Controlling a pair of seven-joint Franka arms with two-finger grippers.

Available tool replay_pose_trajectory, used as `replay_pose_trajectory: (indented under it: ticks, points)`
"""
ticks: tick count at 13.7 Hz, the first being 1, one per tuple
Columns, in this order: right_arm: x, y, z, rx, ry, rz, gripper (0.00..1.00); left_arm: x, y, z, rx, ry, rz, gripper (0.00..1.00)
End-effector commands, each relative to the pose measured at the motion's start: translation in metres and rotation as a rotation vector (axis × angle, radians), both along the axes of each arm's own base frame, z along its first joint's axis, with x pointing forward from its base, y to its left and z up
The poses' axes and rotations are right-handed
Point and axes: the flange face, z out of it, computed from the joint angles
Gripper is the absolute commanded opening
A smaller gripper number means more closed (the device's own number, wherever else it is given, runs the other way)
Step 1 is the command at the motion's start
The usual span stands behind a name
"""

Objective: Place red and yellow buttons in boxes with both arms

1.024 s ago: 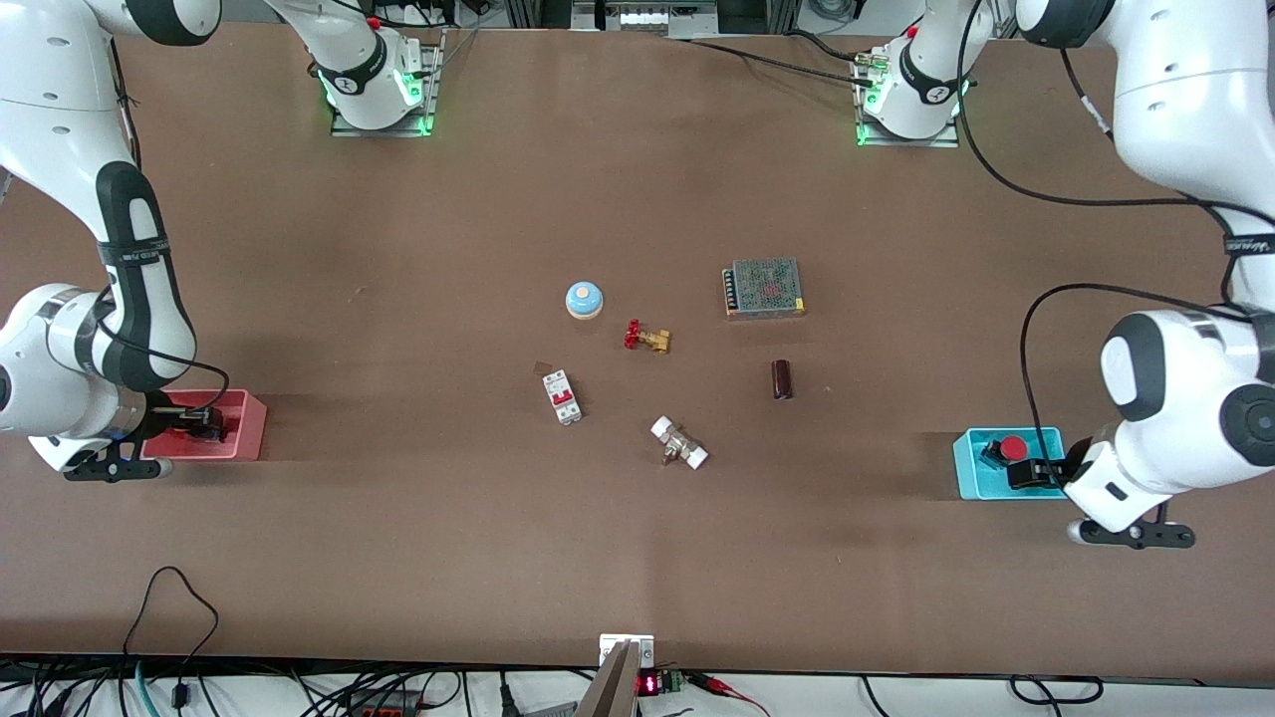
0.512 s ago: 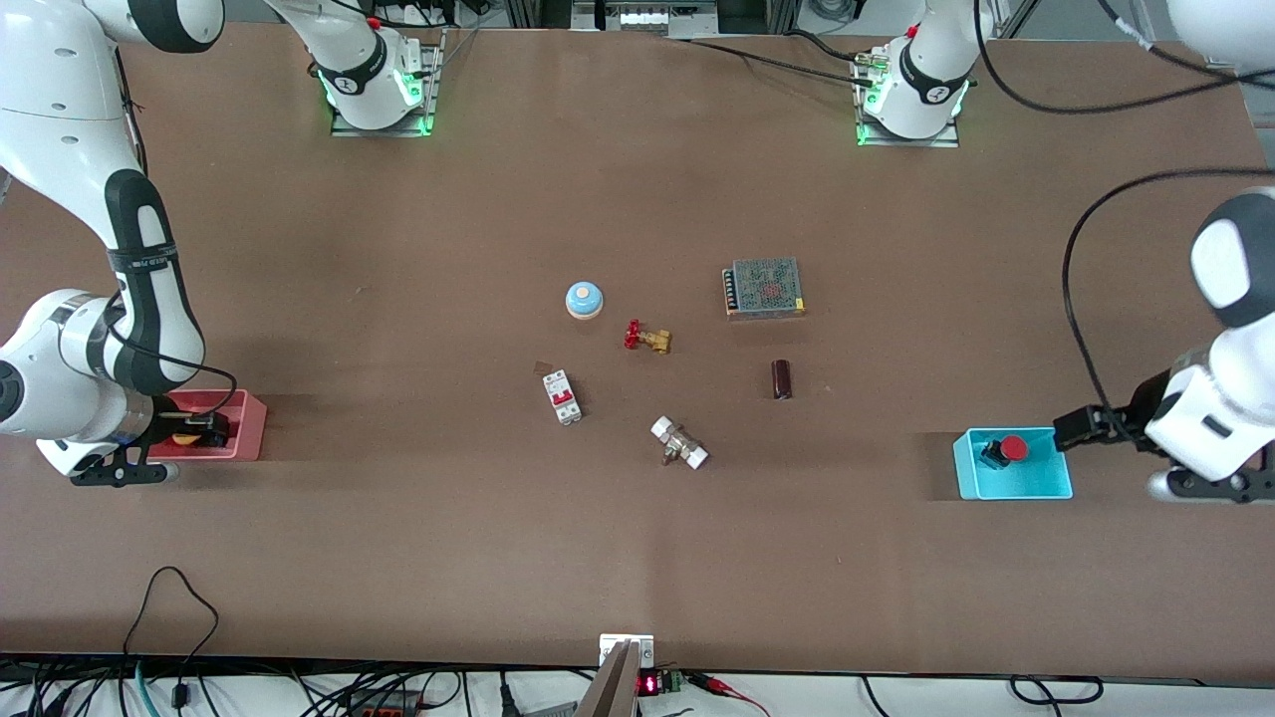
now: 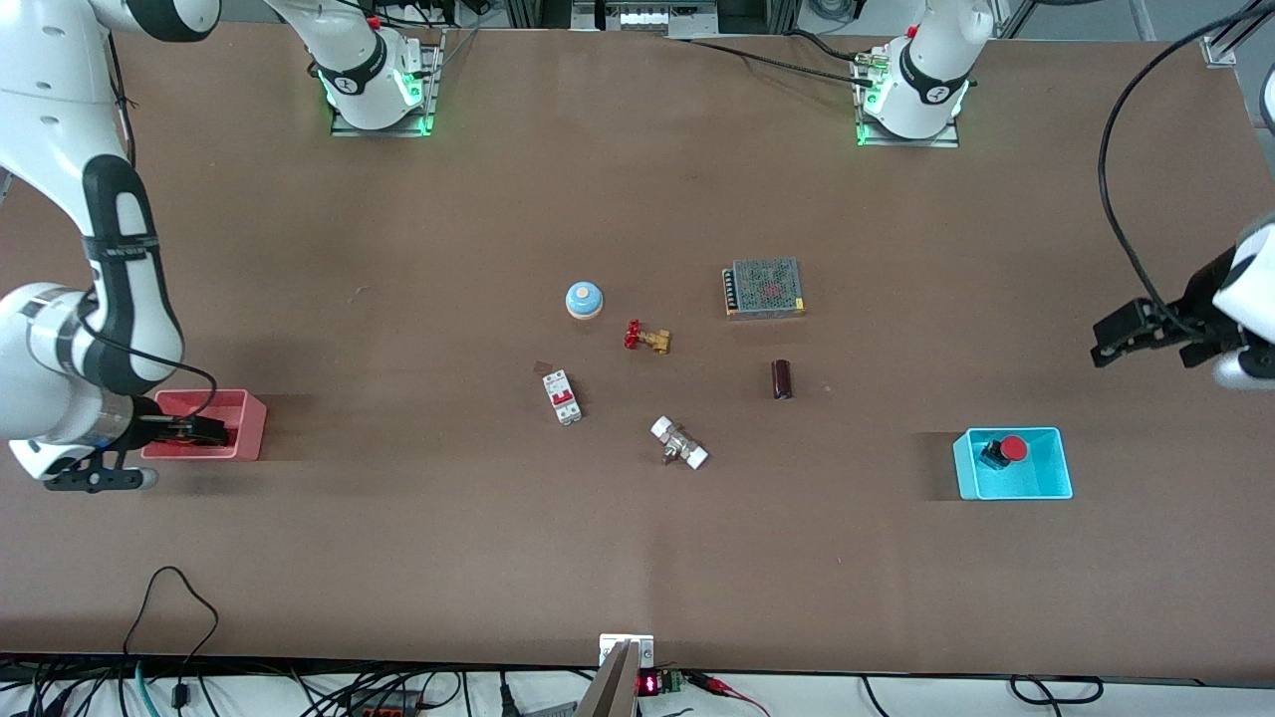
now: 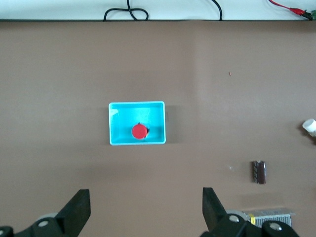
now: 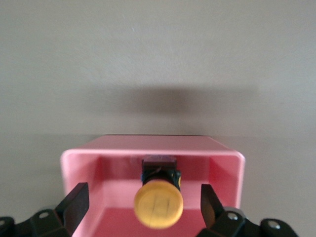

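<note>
On the table, the left gripper hangs high over bare surface, jaws apart and empty, clear of the cyan box holding the red button. The right gripper, jaws apart, sits low over the pink box around the yellow button; lifting crookedly could snag the button or tip that light box.

No wording, brand name or label can be read on anything on the table or inside either box. The one sign with figures is a small red digital display at the table edge nearest the front camera, well apart from both grippers, and its digits are too small to make out. A black band on the right arm carries pale lettering that is likewise unreadable.
</note>
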Motion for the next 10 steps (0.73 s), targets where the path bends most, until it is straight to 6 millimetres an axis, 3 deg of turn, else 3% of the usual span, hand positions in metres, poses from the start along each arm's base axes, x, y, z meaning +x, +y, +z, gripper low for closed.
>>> replay_pose_trajectory:
  ticks: [1,4,8,10]
  points:
    - [-0.012,0.016,0.090,0.038,-0.034,0.012,1.00,-0.035,-0.001,0.009,0.002,-0.011,-0.005,1.00]
    - [-0.028,0.053,0.158,0.062,-0.011,-0.012,1.00,-0.053,-0.003,0.006,0.001,-0.001,-0.008,1.00]
    - [-0.069,0.099,0.237,0.083,0.028,-0.029,1.00,-0.064,-0.009,-0.003,0.002,-0.001,-0.017,1.00]
    - [-0.090,0.120,0.265,0.083,0.046,-0.051,1.00,-0.063,-0.009,0.016,-0.001,-0.014,-0.005,1.00]
